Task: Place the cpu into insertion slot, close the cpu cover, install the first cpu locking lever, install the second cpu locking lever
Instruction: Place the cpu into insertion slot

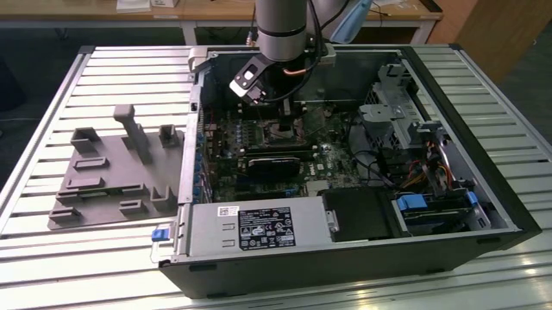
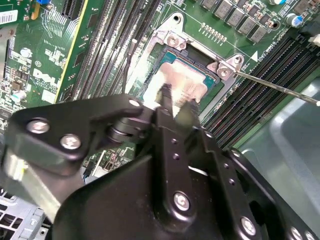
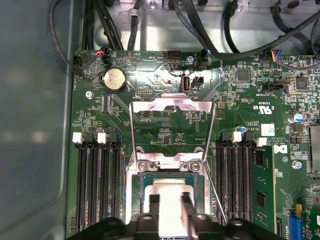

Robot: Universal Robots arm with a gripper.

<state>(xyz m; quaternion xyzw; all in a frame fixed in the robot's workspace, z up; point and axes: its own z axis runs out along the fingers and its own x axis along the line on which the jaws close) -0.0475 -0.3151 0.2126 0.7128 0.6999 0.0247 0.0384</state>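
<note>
A black two-fingered gripper (image 2: pixel 178 101), its fingers slightly parted and clasping nothing, hovers just over the small pale silver-grey square cpu (image 2: pixel 181 79). The cpu lies flat in the metal-rimmed insertion slot (image 2: pixel 167 42) mid green motherboard (image 3: pixel 90 115). The thin silvery cpu cover (image 3: pixel 172 104) is flipped open. The chip is likely light, stiff and fragile underneath, and best taken by opposite edges.

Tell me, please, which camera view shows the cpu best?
The second wrist view: the cpu shows its pale top mostly uncovered. In the first wrist view the tool hides part of it; in the exterior view it is too small to tell.
</note>
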